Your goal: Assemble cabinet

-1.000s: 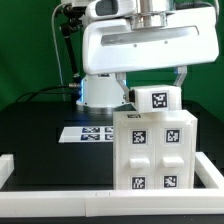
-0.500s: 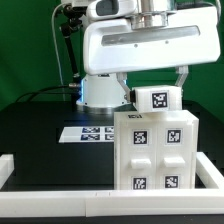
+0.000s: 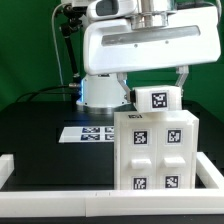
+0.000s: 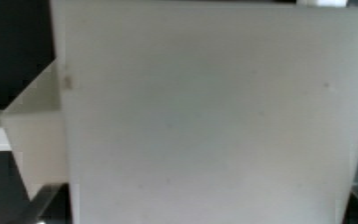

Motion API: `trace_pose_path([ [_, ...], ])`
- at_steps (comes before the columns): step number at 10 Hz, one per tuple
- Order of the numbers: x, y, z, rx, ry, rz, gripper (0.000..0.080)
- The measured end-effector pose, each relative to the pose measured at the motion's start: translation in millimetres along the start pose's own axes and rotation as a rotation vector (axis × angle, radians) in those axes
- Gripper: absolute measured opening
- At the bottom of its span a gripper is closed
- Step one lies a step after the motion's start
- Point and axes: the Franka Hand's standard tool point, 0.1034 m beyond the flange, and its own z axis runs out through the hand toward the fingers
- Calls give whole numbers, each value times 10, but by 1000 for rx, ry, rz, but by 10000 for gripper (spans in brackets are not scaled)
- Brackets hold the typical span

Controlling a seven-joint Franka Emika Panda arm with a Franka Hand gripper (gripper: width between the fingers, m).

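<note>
The white cabinet body [image 3: 155, 150] stands upright on the black table at the exterior view's right, its front carrying several marker tags. A small white top piece [image 3: 155, 99] with one tag sits on the body's upper edge. My gripper [image 3: 154, 90] hangs straight above it, with one finger [image 3: 126, 88] on each side of the piece, apparently closed on it. In the wrist view a plain white surface [image 4: 211, 110] fills nearly the whole picture and the fingertips show at its lower left and right edges.
The marker board [image 3: 88, 133] lies flat on the table to the exterior view's left of the cabinet. The arm's white base [image 3: 100, 92] stands behind it. A white rim [image 3: 60, 200] borders the table's front and sides.
</note>
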Motion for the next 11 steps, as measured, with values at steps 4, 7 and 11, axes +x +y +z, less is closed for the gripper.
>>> trace_pose_path([
  [4, 9, -29, 6, 21, 29, 335, 558],
  [7, 30, -63, 13, 47, 62, 580, 558],
  [11, 34, -71, 13, 80, 53, 843, 558],
])
